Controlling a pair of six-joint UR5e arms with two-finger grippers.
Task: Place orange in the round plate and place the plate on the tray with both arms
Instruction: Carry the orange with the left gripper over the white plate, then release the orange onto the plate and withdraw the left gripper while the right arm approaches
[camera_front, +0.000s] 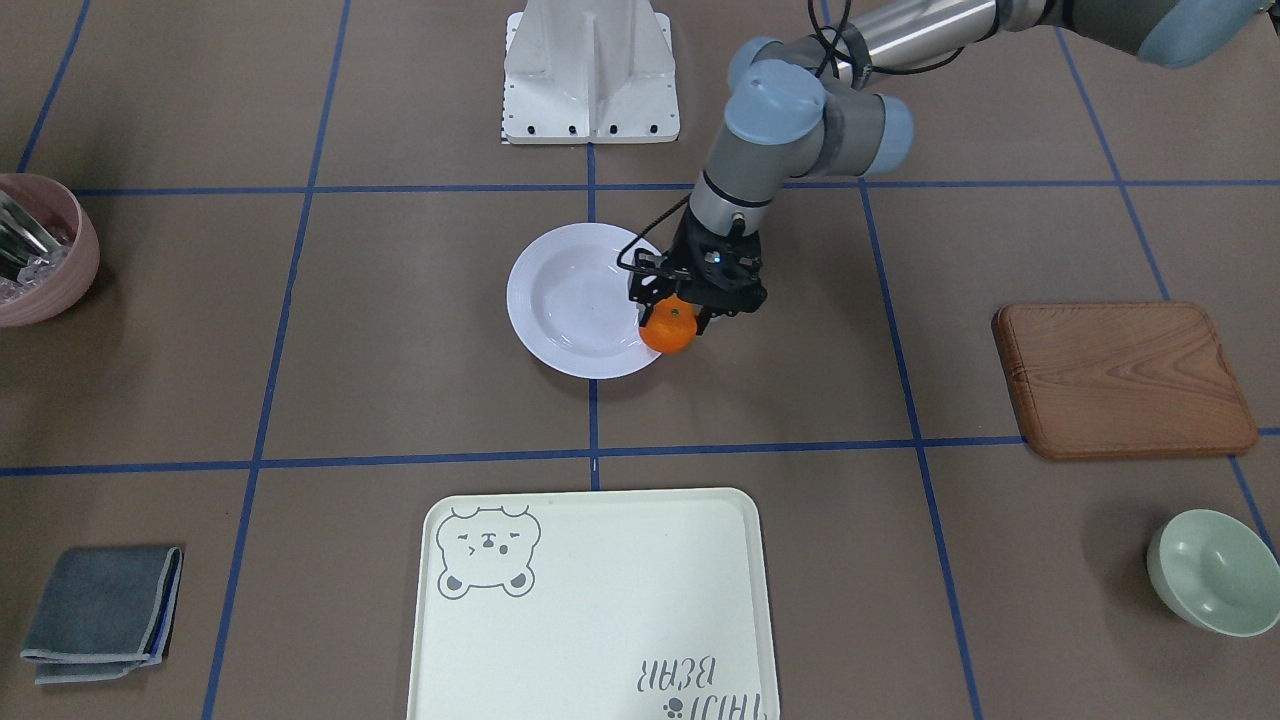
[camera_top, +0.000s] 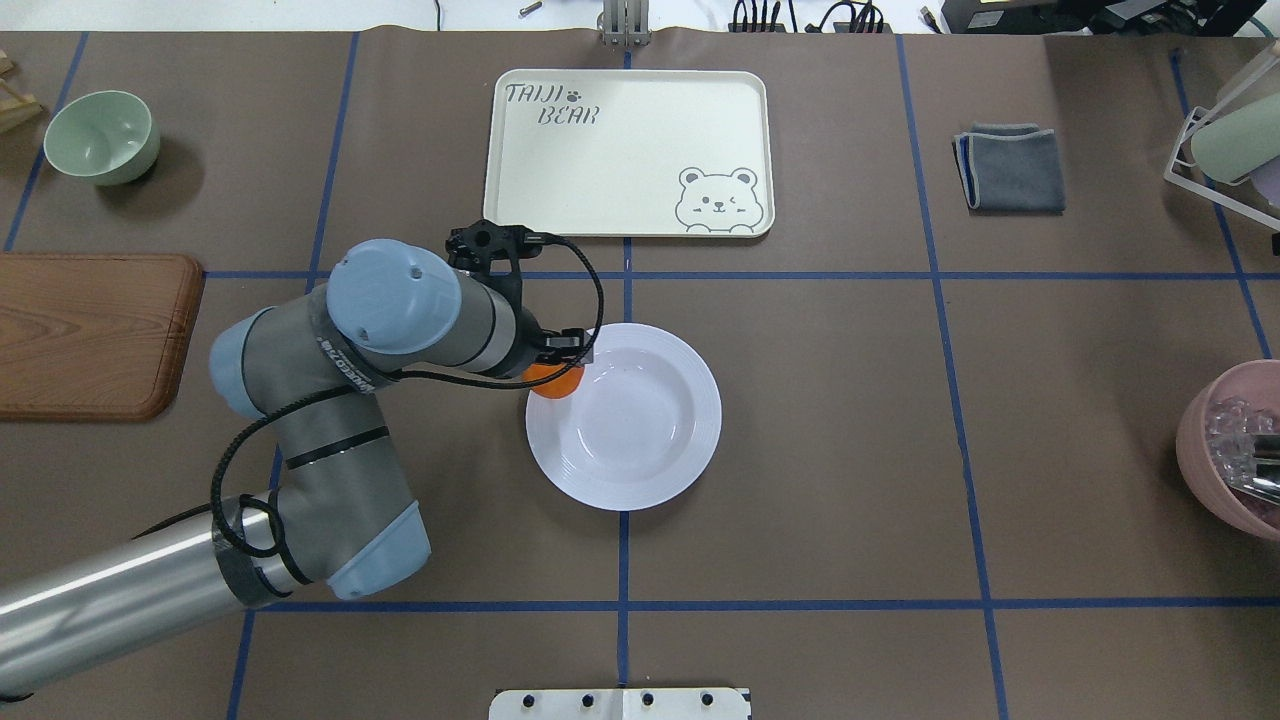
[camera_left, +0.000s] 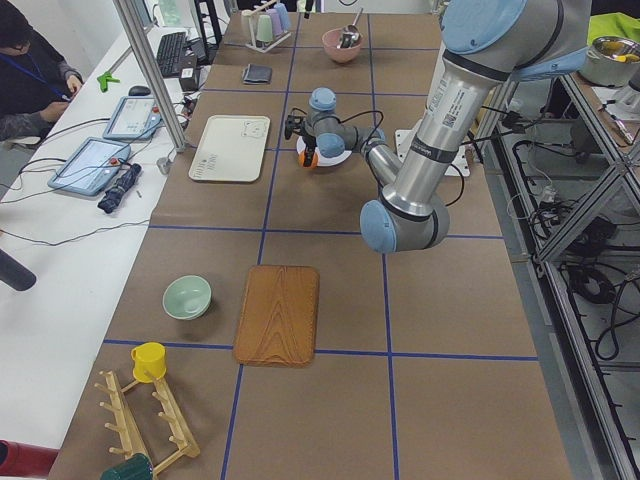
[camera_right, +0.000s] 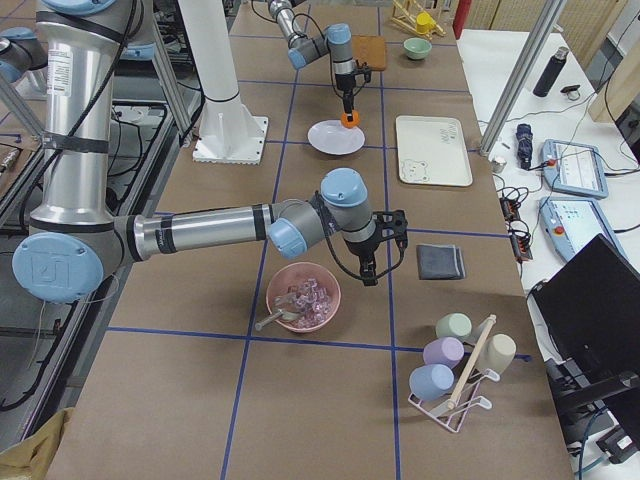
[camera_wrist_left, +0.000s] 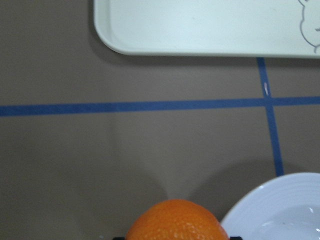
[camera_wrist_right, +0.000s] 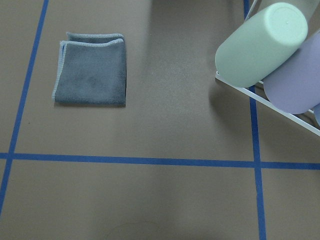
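The orange (camera_front: 668, 332) hangs in the left end effector (camera_front: 676, 312), whose two fingers are clamped on its sides so that the fruit's lower half bulges out beneath them. It is lifted off the surface (camera_front: 400, 330), which the exterior right view shows best, and it sits over the edge of the round plate (camera_front: 560, 300), above the ridged rim on the side nearest the left arm, not over the sunken centre. That height looks chosen to carry the fruit over the rim without knocking it. Judging by this, the carry is nearly done but the release is not due yet: dropped here, the orange could strike the rim and roll off, so the end effector probably needs to travel a little further in over the hollow and come lower.

Beyond the end effector, away from the robot's base, lies the tray (camera_front: 600, 600), bare and apart from the plate, with a taped blue line between them. To the end effector's outer left side are the wooden board (camera_front: 1125, 378) and the pale green bowl (camera_front: 1215, 570), well out of the way.

The right end effector (camera_right: 370, 272) hovers far from the plate, between the pink bowl (camera_right: 303, 297) and the folded grey cloth (camera_wrist_right: 92, 67). Its fingers are apart. It seems parked there until the two-armed plate lift
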